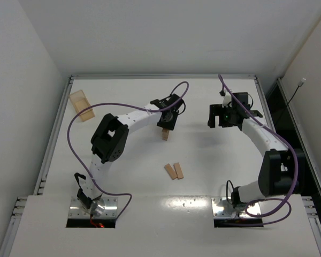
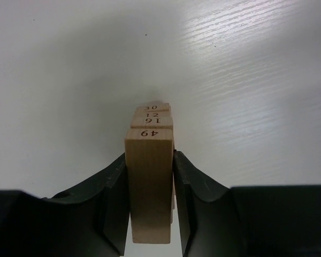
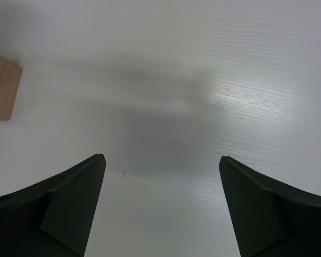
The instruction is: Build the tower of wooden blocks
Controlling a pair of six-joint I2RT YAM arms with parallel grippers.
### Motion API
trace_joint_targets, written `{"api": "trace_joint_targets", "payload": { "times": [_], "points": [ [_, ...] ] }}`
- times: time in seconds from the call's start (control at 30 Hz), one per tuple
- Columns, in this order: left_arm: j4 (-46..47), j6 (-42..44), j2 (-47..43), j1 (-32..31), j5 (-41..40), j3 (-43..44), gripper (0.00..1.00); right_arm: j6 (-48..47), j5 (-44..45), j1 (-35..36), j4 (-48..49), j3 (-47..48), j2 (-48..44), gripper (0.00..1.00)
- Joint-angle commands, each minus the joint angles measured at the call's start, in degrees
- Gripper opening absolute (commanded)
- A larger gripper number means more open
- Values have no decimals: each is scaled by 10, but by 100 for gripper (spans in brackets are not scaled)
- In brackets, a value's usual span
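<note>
**Wooden tower pinched at its top by the left arm**

The light-tan tower [image 1: 165, 135] stands mid-table on the white table [image 1: 214, 176]. The left gripper [image 1: 167, 124] pinches the top block [image 2: 148, 187], marked 49, between its fingers; blocks 16, 12 and 30 sit beneath. To the right, well apart, the right gripper [image 3: 160, 157] hovers with fingers spread wide. Two loose blocks [image 1: 174, 171] lie side by side nearer. An amber box [image 1: 81, 105] sits far left.

Bright, even light on the white bench [image 1: 214, 160]; glare streaks far right in both wrist views, soft grey shadow at centre, near fingers [image 3: 59, 214] dark and blurred.
</note>
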Motion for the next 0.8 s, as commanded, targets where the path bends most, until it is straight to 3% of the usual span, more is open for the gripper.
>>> {"api": "trace_joint_targets", "payload": {
  "times": [0.0, 0.27, 0.77],
  "points": [
    [0, 5, 6, 10, 12, 18, 30, 4, -6, -2, 20, 6, 0, 85],
    [0, 5, 12, 10, 23, 23, 29, 4, -6, -2, 20, 6, 0, 85],
    [5, -19, -10, 5, 28, -6, 41, 4, -6, -2, 20, 6, 0, 85]
  ]
}}
